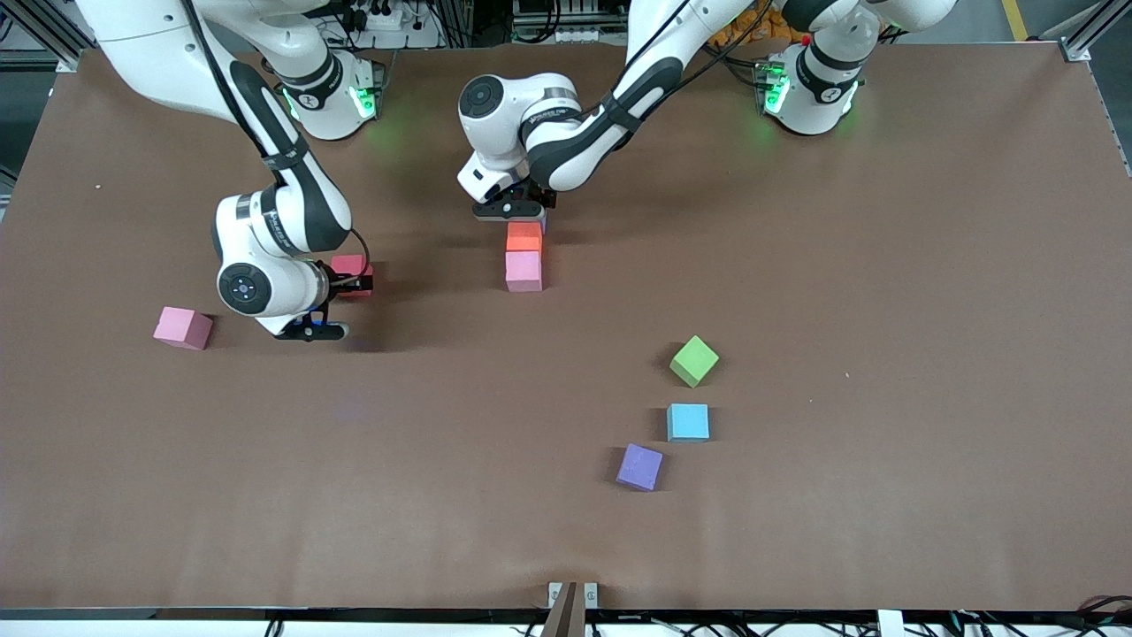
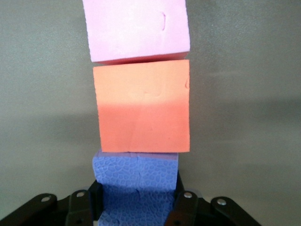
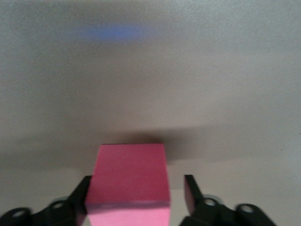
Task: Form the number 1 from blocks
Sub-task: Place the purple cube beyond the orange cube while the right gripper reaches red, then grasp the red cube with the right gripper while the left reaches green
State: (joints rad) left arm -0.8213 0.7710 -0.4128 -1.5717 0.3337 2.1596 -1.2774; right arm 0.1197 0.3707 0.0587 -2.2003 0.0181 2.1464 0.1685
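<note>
My left gripper [image 1: 511, 211] is low over the middle of the table [image 1: 884, 265], closer to the edge where my bases stand than to the camera's edge. Its fingers [image 2: 186, 203] pinch a purple block [image 2: 136, 176] from both sides. That block's face touches the orange block [image 1: 523, 235], and the orange block touches the pink block [image 1: 523, 271]. The three make one straight line on the table, with purple farthest from the front camera and pink nearest. My right gripper [image 1: 352, 281] is down at the red block [image 1: 351, 264], toward the right arm's end of the table. Its fingers are spread on either side of the block. One finger [image 3: 81, 194] is against it and the other stands a little apart, so nothing is pinched there. A lone pink block [image 1: 183, 327] lies closer to that end's edge and a little nearer the camera. Well apart from the line, toward the camera's edge and the left arm's end, lie three loose blocks, none touching. The green block [image 1: 694, 360] is turned at an angle. The light blue block [image 1: 688, 422] is nearer the camera than the green one, and the second purple block [image 1: 639, 466] is nearest of all.
</note>
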